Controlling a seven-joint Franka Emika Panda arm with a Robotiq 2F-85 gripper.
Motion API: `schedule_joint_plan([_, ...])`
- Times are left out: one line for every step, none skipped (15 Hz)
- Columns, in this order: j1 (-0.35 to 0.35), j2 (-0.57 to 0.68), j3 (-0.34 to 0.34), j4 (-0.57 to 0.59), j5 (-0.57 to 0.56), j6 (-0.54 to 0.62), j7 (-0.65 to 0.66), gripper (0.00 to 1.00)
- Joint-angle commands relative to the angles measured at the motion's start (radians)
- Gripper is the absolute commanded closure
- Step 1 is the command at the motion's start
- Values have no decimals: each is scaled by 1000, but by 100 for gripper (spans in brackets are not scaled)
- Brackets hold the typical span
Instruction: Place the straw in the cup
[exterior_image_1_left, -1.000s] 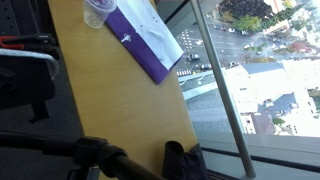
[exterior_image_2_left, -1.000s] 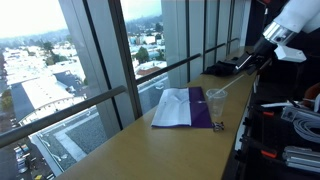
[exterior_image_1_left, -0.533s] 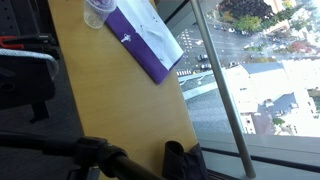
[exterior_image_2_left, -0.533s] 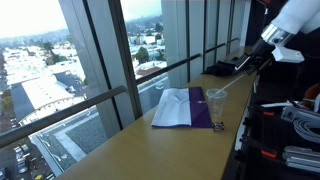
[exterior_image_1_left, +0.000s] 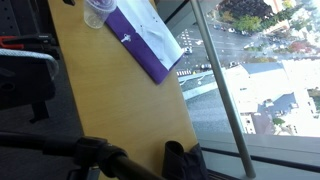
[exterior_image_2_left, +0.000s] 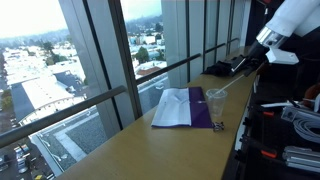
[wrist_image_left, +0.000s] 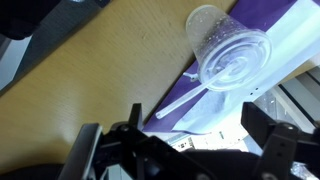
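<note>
The clear cup (wrist_image_left: 228, 52) stands on the wooden desk beside the purple-and-white folder (wrist_image_left: 285, 35). The thin white straw (wrist_image_left: 178, 100) leans out of its top, with its free end pointing away from the cup. The cup (exterior_image_2_left: 216, 103) and the slanting straw (exterior_image_2_left: 227, 89) also show in an exterior view, and the cup (exterior_image_1_left: 98, 12) appears at the top edge of the other exterior view. My gripper (wrist_image_left: 200, 135) is open and empty and hangs above the cup and straw, apart from them. In an exterior view the gripper (exterior_image_2_left: 258, 48) is raised behind the cup.
The folder (exterior_image_2_left: 182, 108) lies flat by the window side of the desk (exterior_image_1_left: 120, 95). Dark gear (exterior_image_2_left: 225, 68) sits at the desk's far end. A small dark object (exterior_image_2_left: 217, 126) lies in front of the cup. Black equipment (exterior_image_1_left: 100, 158) and a chair (exterior_image_1_left: 25, 75) stand by the desk. Window mullions (exterior_image_1_left: 225, 85) run along it.
The arm has shifted slightly sideways. The cup, straw and folder have not moved.
</note>
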Motion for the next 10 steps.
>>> schedule_joint_plan([17, 19, 15, 21, 24, -8, 19, 0])
schedule_joint_plan([22, 20, 18, 27, 30, -8, 23, 0])
schedule_joint_plan([29, 23, 22, 36, 37, -9, 28, 0])
schedule_joint_plan([34, 24, 25, 44, 45, -7, 30, 0])
schedule_joint_plan([40, 25, 28, 55, 56, -6, 33, 0])
schedule_joint_plan([45, 27, 31, 64, 66, -5, 35, 0])
schedule_joint_plan([50, 31, 35, 75, 77, -5, 38, 0])
schedule_joint_plan([55, 36, 38, 86, 86, -5, 43, 0])
schedule_joint_plan([59, 41, 39, 94, 96, -4, 47, 0])
schedule_joint_plan([64, 47, 42, 101, 105, -4, 50, 0])
